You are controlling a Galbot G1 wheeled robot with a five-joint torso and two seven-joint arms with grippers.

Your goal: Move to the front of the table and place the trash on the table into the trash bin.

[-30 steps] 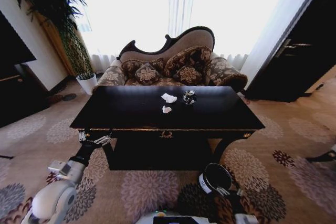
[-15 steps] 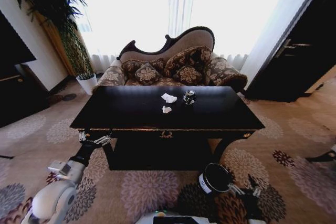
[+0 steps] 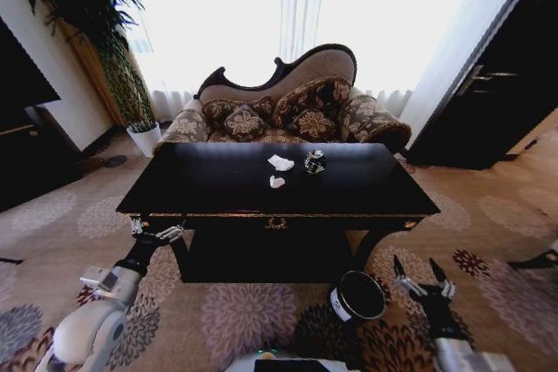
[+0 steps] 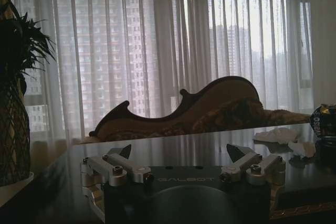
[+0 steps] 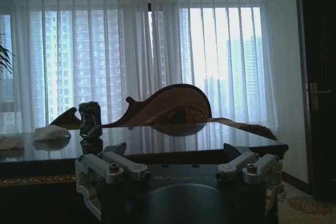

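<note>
Nearest, on the carpet at the front of the table, right of its gold emblem: trash bin [image 3: 357, 296], upright, mouth up and unobstructed, white label facing the robot; placed within short reach of the front edge, evidently so drops need little travel

Just beside the bin, to its right and clear of it: right gripper [image 3: 424, 281], fingers spread wide and holding nothing, pointed toward the table at roughly rail height; posture suggests readiness for a reach rather than a carry

At the front left corner, level with the front edge: left gripper [image 3: 159, 233], likewise released and empty, aimed across the tabletop; appears parked

Table [image 3: 200, 182] squarely ahead, front rail facing the robot; approach judged complete

Trash grouped right of centre on the tabletop, nothing yet in the bin as far as visible:
- small white wad [image 3: 276, 182] midway between front and back edges
- larger white paper wad [image 3: 281, 163] behind it, nearer the back edge
- dark shiny can [image 3: 314, 162] just right of that wad, upright

All three apart from one another, well back from the front edge, so a long forward reach judged necessary; can tall and glossy, liable to tip or slip under a careless pinch

Beyond the back edge: patterned sofa [image 3: 288, 111]
</note>
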